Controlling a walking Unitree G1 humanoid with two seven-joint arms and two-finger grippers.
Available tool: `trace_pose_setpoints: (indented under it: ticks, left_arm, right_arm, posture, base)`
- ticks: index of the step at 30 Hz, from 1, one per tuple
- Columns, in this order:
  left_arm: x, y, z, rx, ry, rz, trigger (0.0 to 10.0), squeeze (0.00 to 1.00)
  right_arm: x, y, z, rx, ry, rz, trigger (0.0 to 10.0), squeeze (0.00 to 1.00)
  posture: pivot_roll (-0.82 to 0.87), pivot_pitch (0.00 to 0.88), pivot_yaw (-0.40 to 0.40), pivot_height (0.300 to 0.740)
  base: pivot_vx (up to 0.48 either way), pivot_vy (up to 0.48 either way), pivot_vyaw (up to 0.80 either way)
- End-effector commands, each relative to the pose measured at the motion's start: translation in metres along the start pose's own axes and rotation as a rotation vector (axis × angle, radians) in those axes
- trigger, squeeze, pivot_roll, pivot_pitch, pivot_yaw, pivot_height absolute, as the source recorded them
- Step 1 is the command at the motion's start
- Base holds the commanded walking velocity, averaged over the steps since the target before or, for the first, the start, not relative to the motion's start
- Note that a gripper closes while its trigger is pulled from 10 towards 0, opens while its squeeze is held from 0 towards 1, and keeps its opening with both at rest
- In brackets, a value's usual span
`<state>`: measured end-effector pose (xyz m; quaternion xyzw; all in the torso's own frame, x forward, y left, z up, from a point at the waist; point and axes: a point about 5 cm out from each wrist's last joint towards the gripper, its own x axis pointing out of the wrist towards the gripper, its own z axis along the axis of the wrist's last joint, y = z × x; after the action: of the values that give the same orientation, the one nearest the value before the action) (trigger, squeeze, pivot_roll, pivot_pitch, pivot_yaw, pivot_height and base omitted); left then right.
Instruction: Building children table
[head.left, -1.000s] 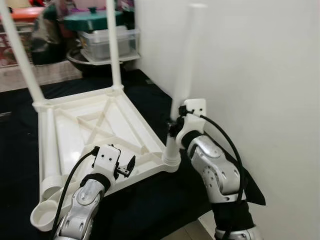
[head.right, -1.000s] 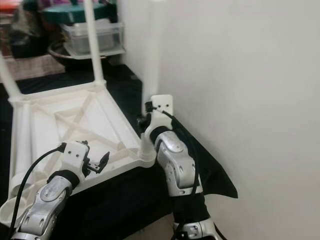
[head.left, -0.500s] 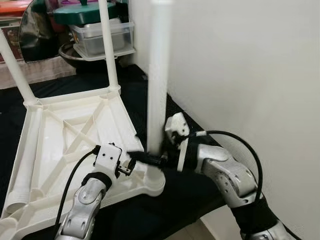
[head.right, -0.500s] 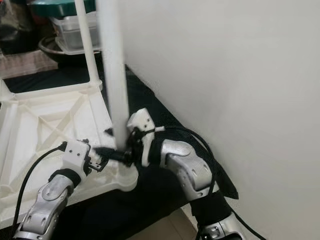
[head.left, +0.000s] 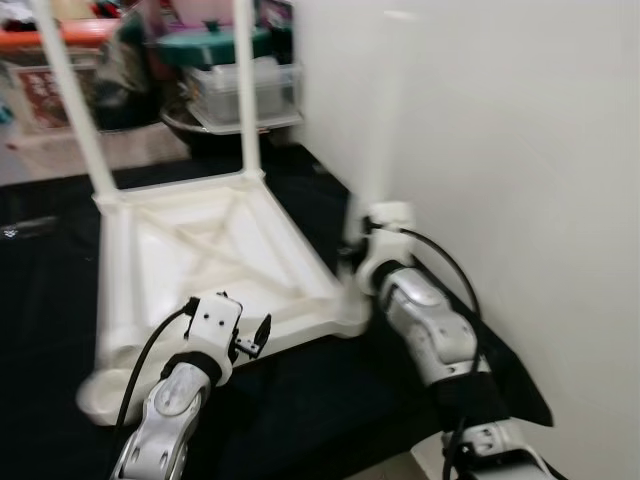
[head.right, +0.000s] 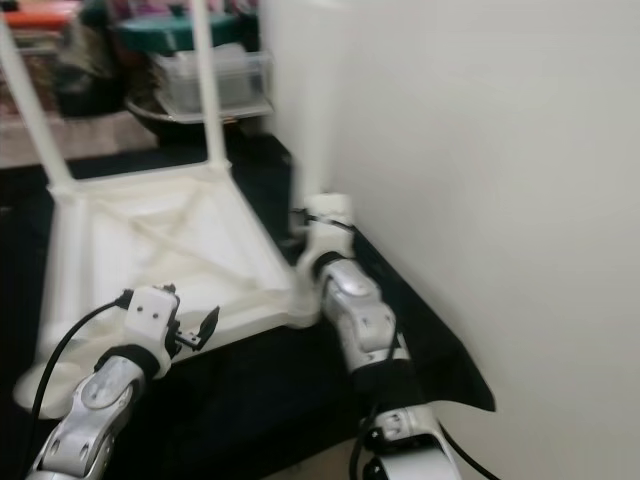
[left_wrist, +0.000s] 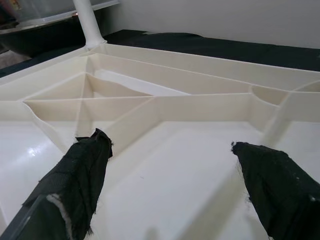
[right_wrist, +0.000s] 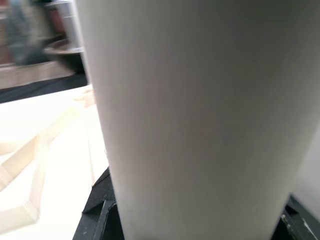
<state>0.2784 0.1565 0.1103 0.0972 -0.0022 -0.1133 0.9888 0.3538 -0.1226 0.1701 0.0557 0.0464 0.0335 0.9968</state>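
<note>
The white plastic children's table (head.left: 205, 250) lies upside down on a black cloth. Two white legs stand in its far corners, the far-left leg (head.left: 75, 110) and the far-right leg (head.left: 245, 90). A third leg (head.left: 385, 110), blurred, rises from the near right corner by the wall. My right gripper (head.left: 356, 250) is shut on this leg low down, and the leg (right_wrist: 190, 115) looms close in the right wrist view. My left gripper (left_wrist: 167, 145) hangs open just above the ribbed underside near the front edge, holding nothing. Another white tube (head.left: 115, 290) seems to lie along the table's left side.
A white wall (head.left: 520, 150) stands close on the right, right behind the held leg. At the back are clear plastic boxes (head.left: 240, 90), a teal-lidded pot (head.left: 215, 45) and a metal bowl. The black cloth (head.left: 300, 400) ends at its front edge near my arms.
The whole view has swung, so the camera moved. My right arm has gone from reaching sideways at the leg to standing upright behind the corner, still gripping it. The left gripper has barely moved.
</note>
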Motion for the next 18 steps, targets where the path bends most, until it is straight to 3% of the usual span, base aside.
trace_pose_setpoints:
  ticks: [1, 2, 3, 4, 5, 7, 8, 11, 13, 14, 15, 18]
  left_arm:
    - [0.002, -0.002, -0.002, 0.010, 0.011, -0.018, 10.0, 0.00]
    - [0.002, -0.004, -0.003, 0.010, 0.014, -0.023, 10.0, 0.00]
    - [0.002, -0.004, -0.003, 0.010, 0.014, -0.023, 10.0, 0.00]
    - [0.002, -0.005, -0.004, 0.009, 0.017, -0.029, 10.0, 0.00]
    - [0.002, -0.005, -0.004, 0.009, 0.017, -0.029, 10.0, 0.00]
    - [0.002, -0.007, -0.003, 0.005, 0.015, -0.037, 10.0, 0.00]
    - [0.002, -0.006, -0.003, 0.005, 0.014, -0.035, 10.0, 0.00]
    - [0.002, -0.002, -0.003, 0.004, 0.014, -0.030, 10.0, 0.00]
    - [0.002, -0.002, -0.004, 0.004, 0.015, -0.029, 10.0, 0.00]
    - [0.002, -0.002, -0.004, 0.004, 0.015, -0.029, 10.0, 0.00]
    - [0.002, -0.003, -0.004, 0.004, 0.015, -0.027, 10.0, 0.00]
    - [0.002, -0.005, -0.003, -0.002, 0.011, -0.021, 10.0, 0.00]
  right_arm:
    - [-0.010, 0.009, -0.023, 0.019, 0.125, 0.045, 1.0, 0.00]
    - [-0.019, 0.033, -0.015, 0.016, 0.075, 0.210, 10.0, 0.00]
    - [-0.019, 0.033, -0.015, 0.016, 0.075, 0.210, 10.0, 0.00]
    - [-0.026, 0.048, -0.007, 0.031, 0.027, 0.345, 10.0, 1.00]
    - [-0.026, 0.048, -0.007, 0.031, 0.027, 0.345, 10.0, 1.00]
    - [-0.028, 0.058, 0.005, 0.050, -0.022, 0.501, 10.0, 1.00]
    - [-0.030, 0.061, 0.011, 0.075, -0.024, 0.627, 10.0, 0.00]
    - [-0.042, 0.070, 0.026, 0.084, -0.053, 0.944, 10.0, 0.00]
    - [-0.054, 0.071, 0.028, 0.047, -0.058, 1.085, 10.0, 0.00]
    - [-0.054, 0.071, 0.028, 0.047, -0.058, 1.085, 10.0, 0.00]
    - [-0.066, 0.070, 0.025, -0.004, -0.031, 1.219, 10.0, 0.00]
    - [-0.075, 0.070, 0.014, -0.065, 0.014, 1.310, 10.0, 0.00]
  posture:
    - [0.09, 0.000, -0.041, 0.740]
    - [0.08, 0.000, -0.036, 0.740]
    - [0.08, 0.000, -0.036, 0.740]
    - [0.08, 0.000, -0.034, 0.740]
    - [0.08, 0.000, -0.034, 0.740]
    - [0.09, 0.000, -0.037, 0.740]
    - [0.09, 0.000, -0.041, 0.740]
    - [0.09, 0.000, -0.043, 0.740]
    - [0.09, 0.000, -0.051, 0.740]
    - [0.09, 0.000, -0.051, 0.740]
    - [0.09, 0.000, -0.055, 0.740]
    - [0.10, 0.000, -0.060, 0.740]
  base:
    - [0.000, 0.000, 0.00]
    - [0.000, 0.000, 0.00]
    - [0.000, 0.000, 0.00]
    - [0.000, 0.000, 0.00]
    - [0.000, 0.000, 0.00]
    - [0.000, 0.000, 0.00]
    - [0.000, 0.000, 0.00]
    - [0.000, 0.000, 0.00]
    - [0.000, 0.000, 0.00]
    - [0.000, 0.000, 0.00]
    - [0.000, 0.000, 0.00]
    - [0.000, 0.000, 0.00]
